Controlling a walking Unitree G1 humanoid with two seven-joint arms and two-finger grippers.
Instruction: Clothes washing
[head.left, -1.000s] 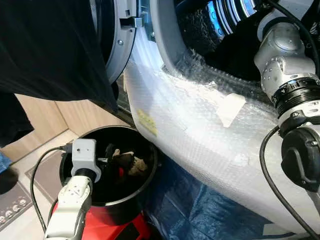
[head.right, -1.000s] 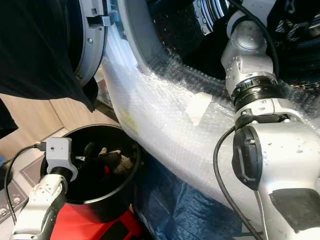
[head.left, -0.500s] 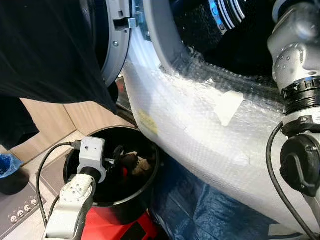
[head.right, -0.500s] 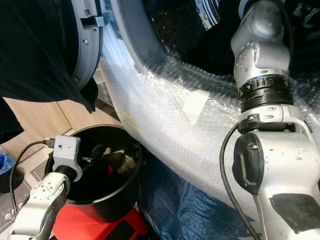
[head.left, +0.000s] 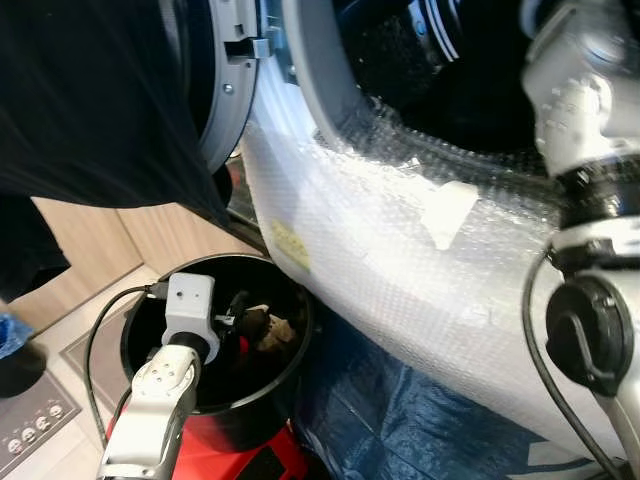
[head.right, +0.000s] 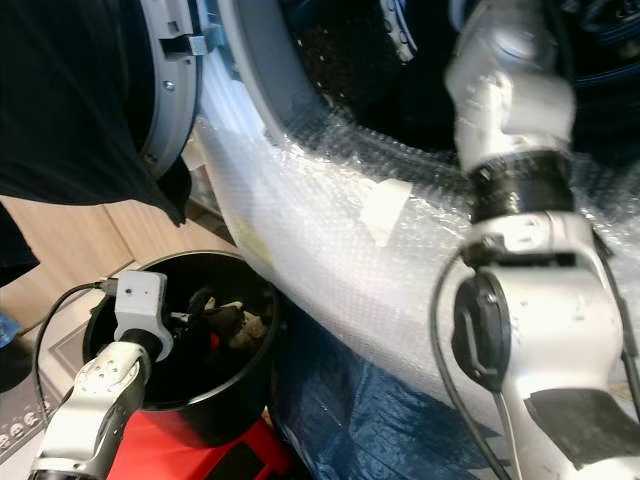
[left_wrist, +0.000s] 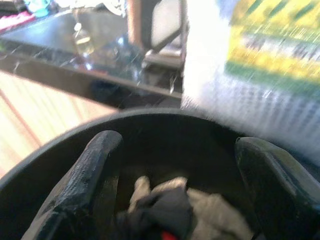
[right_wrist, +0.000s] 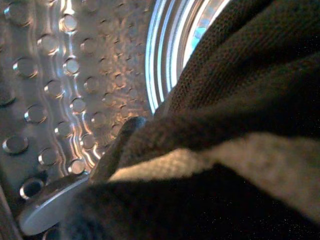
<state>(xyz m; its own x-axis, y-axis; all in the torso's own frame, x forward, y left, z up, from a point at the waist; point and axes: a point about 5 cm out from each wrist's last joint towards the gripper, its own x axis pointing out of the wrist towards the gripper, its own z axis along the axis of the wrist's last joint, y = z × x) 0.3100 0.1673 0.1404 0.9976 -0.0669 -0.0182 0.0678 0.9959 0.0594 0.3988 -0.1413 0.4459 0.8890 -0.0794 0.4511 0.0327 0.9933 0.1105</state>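
A black bucket (head.left: 298, 345) stands on the floor below the washing machine, with dark and beige clothes (head.left: 268, 325) inside. My left gripper (left_wrist: 182, 165) hangs open just inside the rim, above those clothes and holding nothing. My right arm (head.left: 585, 120) reaches up into the machine's drum (head.left: 400, 50). The gripper on that arm is buried under a dark knitted garment with a beige band (right_wrist: 240, 100), close to the dimpled steel drum wall (right_wrist: 55, 75).
Bubble wrap (head.left: 400, 260) covers the machine's front below the opening. The round door (head.left: 228, 90) stands open at the left, with a black cloth (head.left: 90, 100) hanging before it. A blue tarp (head.left: 400, 420) lies on the floor, and a red base (head.left: 215, 455) sits under the bucket.
My right arm has pushed higher and further into the drum. The left gripper stays inside the bucket, shifted only slightly. The view itself has swung a little.
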